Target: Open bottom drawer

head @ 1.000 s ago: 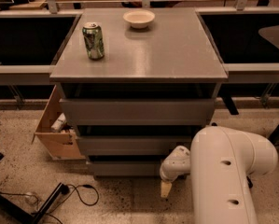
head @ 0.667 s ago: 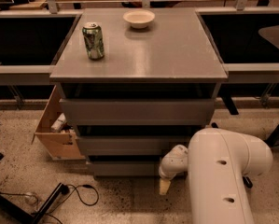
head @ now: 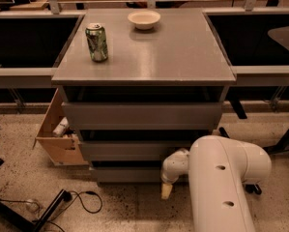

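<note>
The grey cabinet (head: 144,62) has three stacked drawer fronts. The bottom drawer (head: 124,174) is the lowest and shortest front, just above the floor, and it looks closed. My white arm (head: 221,182) comes in from the lower right. My gripper (head: 167,188) hangs at the right part of the bottom drawer's front, with a pale fingertip (head: 166,191) pointing down at the floor. The arm hides the right end of the bottom drawer.
A green can (head: 96,42) and a white bowl (head: 144,19) stand on the cabinet top. An open cardboard box (head: 57,134) sits on the floor to the cabinet's left. Black cables (head: 76,202) lie on the speckled floor at the lower left.
My arm and gripper have shifted slightly left along the bottom drawer's front. The drawers have not moved.
</note>
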Motion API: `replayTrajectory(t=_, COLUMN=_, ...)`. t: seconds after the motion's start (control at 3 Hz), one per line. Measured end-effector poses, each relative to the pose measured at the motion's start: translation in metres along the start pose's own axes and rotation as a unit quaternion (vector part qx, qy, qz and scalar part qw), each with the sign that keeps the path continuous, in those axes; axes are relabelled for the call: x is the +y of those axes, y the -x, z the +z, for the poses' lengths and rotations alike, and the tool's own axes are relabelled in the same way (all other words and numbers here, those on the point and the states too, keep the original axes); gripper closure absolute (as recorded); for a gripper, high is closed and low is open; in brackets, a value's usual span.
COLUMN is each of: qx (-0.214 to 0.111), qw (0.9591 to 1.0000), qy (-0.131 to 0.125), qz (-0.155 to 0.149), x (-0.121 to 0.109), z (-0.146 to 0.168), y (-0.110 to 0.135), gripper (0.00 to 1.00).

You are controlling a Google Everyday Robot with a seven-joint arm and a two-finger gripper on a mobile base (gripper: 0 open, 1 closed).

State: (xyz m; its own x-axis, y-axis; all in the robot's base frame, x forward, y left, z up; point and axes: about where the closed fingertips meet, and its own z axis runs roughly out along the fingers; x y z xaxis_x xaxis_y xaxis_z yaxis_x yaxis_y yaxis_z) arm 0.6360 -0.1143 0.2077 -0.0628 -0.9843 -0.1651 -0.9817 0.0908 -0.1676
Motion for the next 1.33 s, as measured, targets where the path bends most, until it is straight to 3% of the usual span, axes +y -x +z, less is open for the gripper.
replayTrajectory(t=0.33, qx=0.0, qw=0.9999, qy=0.016, qz=0.004, x=0.002, z=0.016, y=-0.002, gripper=0.0)
replayTrajectory(t=1.0, qx=0.018, qw=0.9993, qy=0.031, qz=0.012, x=0.014, z=0.028, y=-0.017, gripper=0.42)
replayTrajectory(t=1.33, qx=0.027, qw=0.9991, qy=0.028, qz=0.019, x=0.023, z=0.016, y=-0.031, gripper=0.73)
